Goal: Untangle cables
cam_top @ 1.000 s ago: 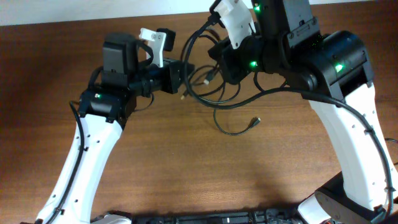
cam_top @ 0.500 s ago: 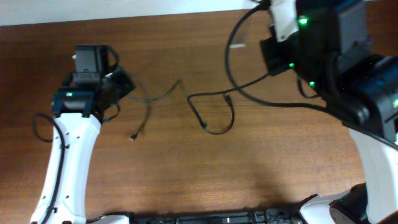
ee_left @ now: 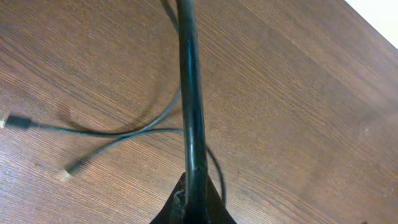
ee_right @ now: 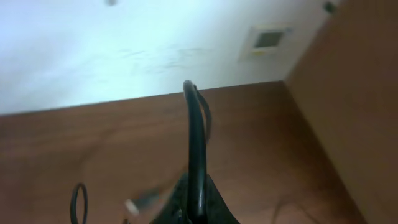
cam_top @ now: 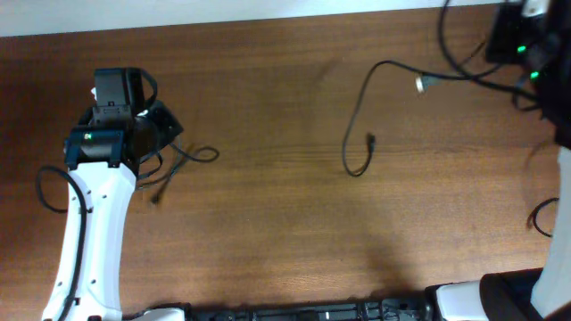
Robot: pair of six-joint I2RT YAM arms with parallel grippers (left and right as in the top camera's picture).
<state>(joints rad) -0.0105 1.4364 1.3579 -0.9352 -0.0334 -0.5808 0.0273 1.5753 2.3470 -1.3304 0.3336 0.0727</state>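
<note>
Two black cables lie apart on the wooden table. The left cable [cam_top: 189, 157] makes small loops beside my left gripper [cam_top: 153, 127], with a plug end [cam_top: 157, 198] toward the front. In the left wrist view my left gripper [ee_left: 191, 202] is shut on this cable [ee_left: 188, 93], and its thin strands and plug [ee_left: 16, 121] lie below. The right cable [cam_top: 355, 116] curves from a hook-shaped end [cam_top: 369, 139] past a light connector [cam_top: 419, 84] to my right gripper [cam_top: 513, 45] at the far right edge. My right gripper [ee_right: 196, 208] is shut on that cable [ee_right: 194, 137] and is raised.
The table's far edge meets a white wall [ee_right: 124, 50] with a wall plate [ee_right: 268, 38]. The arms' own thick black wires [cam_top: 45, 192] hang by the left arm and the right arm [cam_top: 540, 214]. A dark bar [cam_top: 294, 314] runs along the near edge.
Both arms have pulled apart, left to the left, right to the far right. The tangled bundle has separated into two cables, each dragged outward with its gripper.
</note>
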